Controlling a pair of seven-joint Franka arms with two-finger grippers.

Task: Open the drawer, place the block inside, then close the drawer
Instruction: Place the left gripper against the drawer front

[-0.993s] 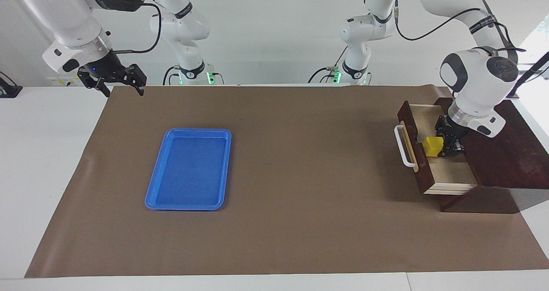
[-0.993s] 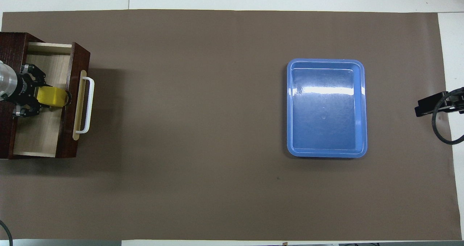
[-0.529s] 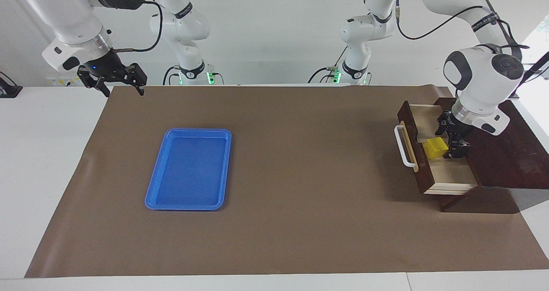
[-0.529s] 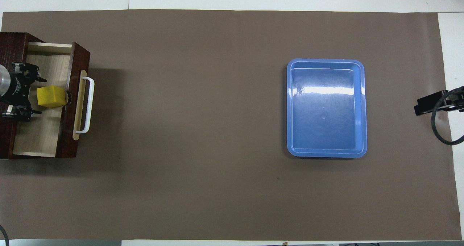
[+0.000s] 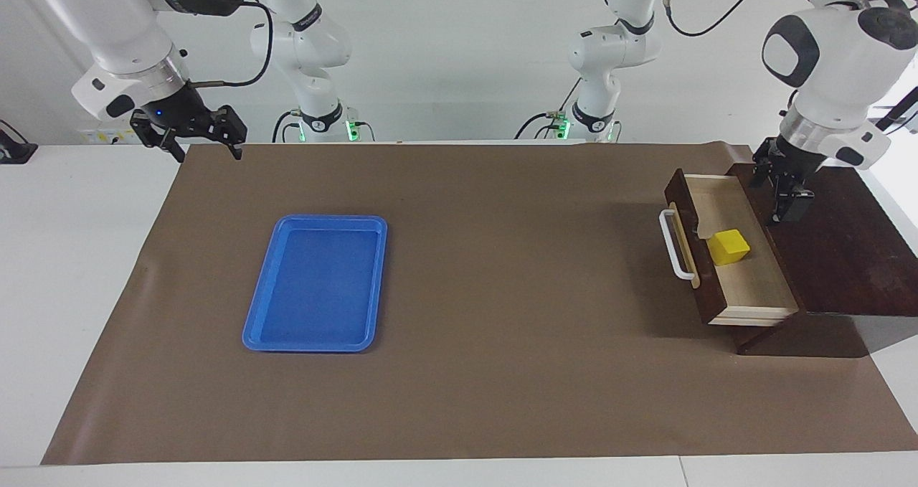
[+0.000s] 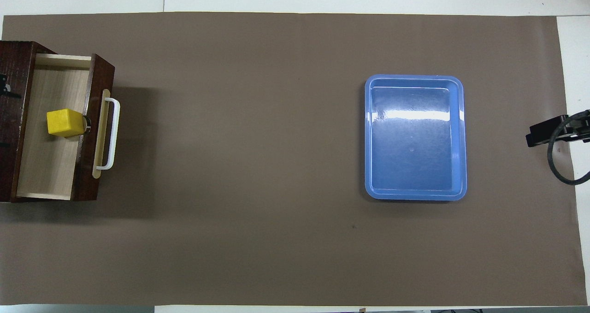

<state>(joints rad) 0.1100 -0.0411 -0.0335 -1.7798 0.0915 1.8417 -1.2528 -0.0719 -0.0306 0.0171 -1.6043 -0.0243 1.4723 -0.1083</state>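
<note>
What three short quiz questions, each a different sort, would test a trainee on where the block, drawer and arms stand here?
1. True or false: the yellow block lies in the open drawer, close against the inside of the drawer front.
2. Multiple choice: the left gripper is (a) shut on the block, (b) raised over the wooden box, holding nothing, (c) on the white handle.
3. Fill in: the right gripper waits beside the brown mat's short edge, at the end of the table where the blue ____ lies.

Key: 1 true; 2 b; 3 tray.
</note>
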